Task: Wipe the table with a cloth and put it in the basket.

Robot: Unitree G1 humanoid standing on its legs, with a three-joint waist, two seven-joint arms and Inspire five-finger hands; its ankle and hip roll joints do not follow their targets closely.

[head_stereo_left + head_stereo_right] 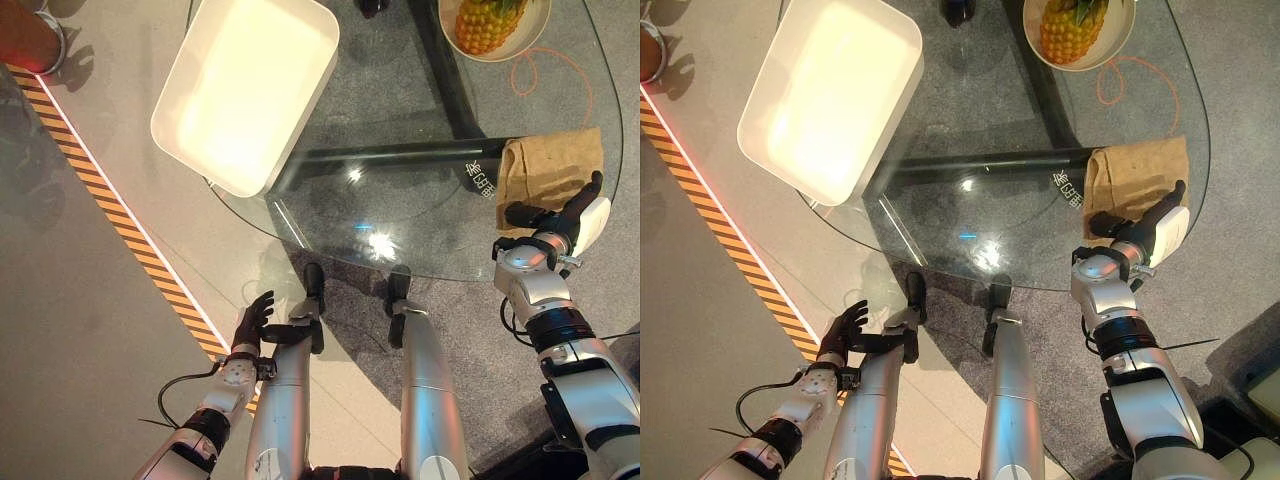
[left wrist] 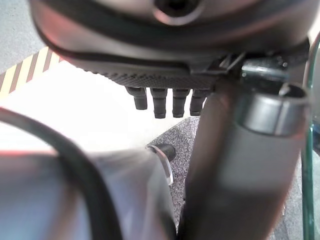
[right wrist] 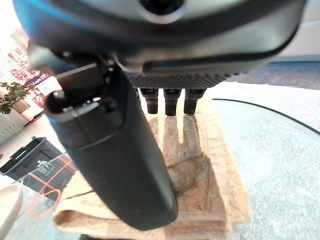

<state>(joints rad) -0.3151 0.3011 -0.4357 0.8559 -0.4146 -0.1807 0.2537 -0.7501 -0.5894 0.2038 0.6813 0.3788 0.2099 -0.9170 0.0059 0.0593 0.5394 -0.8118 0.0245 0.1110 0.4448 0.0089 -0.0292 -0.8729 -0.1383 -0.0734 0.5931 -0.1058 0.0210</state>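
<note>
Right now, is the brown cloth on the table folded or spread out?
Folded. The cloth shows stacked layers along its edge, and the right hand is over it on the glass table.

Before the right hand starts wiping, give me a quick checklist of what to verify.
1. Right hand over the cloth: ok, at its near edge.
2. Fingers pressing the cloth: cannot tell, contact is not clear.
3. Cloth flat on the glass table: ok, folded.
4. White basket on the table, ready for the cloth: ok.
5. Pineapple bowl away from the cloth: ok.
6. Left hand away from the table: ok, open below the table edge.
</note>
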